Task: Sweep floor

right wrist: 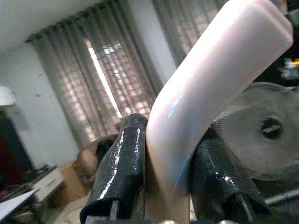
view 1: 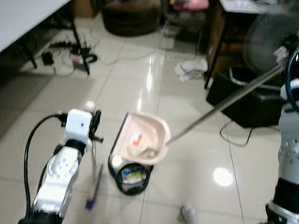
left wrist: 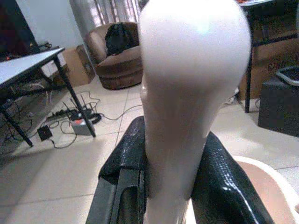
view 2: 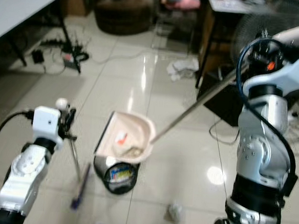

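A pale pink dustpan [view 1: 142,137] hangs tilted over a small black waste bin [view 1: 130,177], with an orange scrap and bits of litter in it. Its long metal shaft [view 1: 227,99] runs up to my right gripper [right wrist: 161,186], which is shut on the pink handle [right wrist: 210,79]. My left gripper [left wrist: 170,182] is shut on the pale rounded top of the broom handle [left wrist: 187,84]. The broom [view 1: 93,154] stands upright left of the bin, its purple head [view 1: 91,203] on the tiles. A crumpled wad of paper [view 1: 187,213] lies on the floor right of the bin.
A grey table [view 1: 23,16] stands at the left with a power strip and cables [view 1: 74,55] under it. A brown armchair [view 1: 130,13] is at the back. A fan [view 1: 276,28], a black box [view 1: 253,99] and a desk stand at the right. White rags [view 1: 191,69] lie on the tiles.
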You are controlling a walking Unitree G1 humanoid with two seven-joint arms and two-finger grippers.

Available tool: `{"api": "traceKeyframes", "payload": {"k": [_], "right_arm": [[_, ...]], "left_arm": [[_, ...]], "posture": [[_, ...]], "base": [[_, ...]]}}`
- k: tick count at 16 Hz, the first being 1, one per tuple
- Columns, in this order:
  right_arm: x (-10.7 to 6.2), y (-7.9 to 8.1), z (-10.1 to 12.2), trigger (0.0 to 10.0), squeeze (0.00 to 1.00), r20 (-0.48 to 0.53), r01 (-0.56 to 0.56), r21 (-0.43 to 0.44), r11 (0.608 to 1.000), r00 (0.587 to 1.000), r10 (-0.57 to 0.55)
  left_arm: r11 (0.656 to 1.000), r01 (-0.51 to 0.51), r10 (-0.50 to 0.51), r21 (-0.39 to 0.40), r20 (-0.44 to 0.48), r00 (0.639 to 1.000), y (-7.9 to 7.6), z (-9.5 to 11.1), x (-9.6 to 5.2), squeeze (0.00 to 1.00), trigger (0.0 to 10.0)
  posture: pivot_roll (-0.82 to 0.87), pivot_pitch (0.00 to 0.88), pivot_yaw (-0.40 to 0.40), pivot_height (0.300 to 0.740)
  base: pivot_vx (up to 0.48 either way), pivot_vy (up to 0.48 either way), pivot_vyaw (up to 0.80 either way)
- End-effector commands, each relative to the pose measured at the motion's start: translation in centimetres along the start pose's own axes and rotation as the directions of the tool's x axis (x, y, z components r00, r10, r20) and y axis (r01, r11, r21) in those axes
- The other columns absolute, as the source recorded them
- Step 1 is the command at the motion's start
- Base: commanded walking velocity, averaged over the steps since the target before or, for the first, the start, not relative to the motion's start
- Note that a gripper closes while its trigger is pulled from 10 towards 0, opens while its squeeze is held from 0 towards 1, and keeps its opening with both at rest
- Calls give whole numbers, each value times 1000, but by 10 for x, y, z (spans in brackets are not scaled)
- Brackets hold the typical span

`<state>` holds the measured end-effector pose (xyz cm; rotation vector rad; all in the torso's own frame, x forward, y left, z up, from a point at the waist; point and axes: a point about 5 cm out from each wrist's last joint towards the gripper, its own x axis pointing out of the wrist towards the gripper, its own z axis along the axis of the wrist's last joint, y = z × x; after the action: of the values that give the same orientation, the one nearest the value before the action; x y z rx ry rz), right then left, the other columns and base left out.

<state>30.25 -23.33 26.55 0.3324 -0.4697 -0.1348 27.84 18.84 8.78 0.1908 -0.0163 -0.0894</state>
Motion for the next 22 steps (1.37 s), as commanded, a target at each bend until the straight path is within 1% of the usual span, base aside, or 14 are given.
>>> {"api": "traceKeyframes", "payload": {"k": [1,3,4,6,8,10,11,12,14,15,18,20,22], "right_arm": [[2,1,10,10000,0,45,-8,8,1000,999,7],[2,4,6,10000,0,34,-27,-14,1000,999,27],[2,7,1,10000,0,12,-31,-18,999,999,32],[1,14,-6,10000,0,14,-73,-39,997,997,74],[2,18,-12,10000,0,18,-94,-53,994,995,95],[4,31,-19,10000,0,32,-181,-124,976,982,186],[4,35,-21,10000,0,35,-197,-128,972,979,203],[6,43,-24,10000,0,48,-238,-138,962,968,246],[7,58,-30,10000,0,65,-316,-165,934,942,330],[6,69,-34,10000,0,77,-370,-193,909,918,390],[1,91,-43,10000,0,82,-478,-262,839,855,513],[-7,111,-53,10000,0,94,-568,-304,765,781,617],[-16,126,-62,10000,0,100,-629,-305,715,725,681]], "left_arm": [[1000,0,-1,10,46,999,1,10,3,0,10000],[1000,-12,12,8,51,999,4,10,5,0,10000],[1000,-20,20,14,43,999,5,9,5,0,10000],[999,-22,20,35,46,999,4,9,4,0,10000],[999,-18,16,36,48,999,2,9,5,0,10000],[999,-18,16,36,47,999,2,9,5,0,10000],[999,-17,15,39,46,999,2,9,5,0,10000],[999,-19,17,47,46,999,2,10,5,0,10000],[998,-24,21,56,53,998,2,10,6,0,10000],[998,-20,17,62,57,998,1,10,6,0,10000],[998,-15,11,64,58,998,-1,11,8,0,10000],[998,-19,15,66,59,998,0,12,8,0,10000],[997,-23,19,70,57,998,0,12,9,0,10000]], "posture": [[-45,42,48,740],[-43,43,49,740],[-43,42,50,740],[-39,38,48,740],[-30,35,43,740],[-26,28,41,740],[-24,25,39,740],[-17,17,35,740],[-14,8,36,740],[-13,7,37,740],[-6,10,35,740],[-5,9,35,740],[-5,12,37,740]], "base": [[337,0,0],[137,0,0],[0,0,0],[0,0,0],[0,0,0],[0,0,0],[0,0,0],[0,0,0],[0,0,0],[0,0,0],[0,0,0],[0,0,0],[0,0,0]]}}
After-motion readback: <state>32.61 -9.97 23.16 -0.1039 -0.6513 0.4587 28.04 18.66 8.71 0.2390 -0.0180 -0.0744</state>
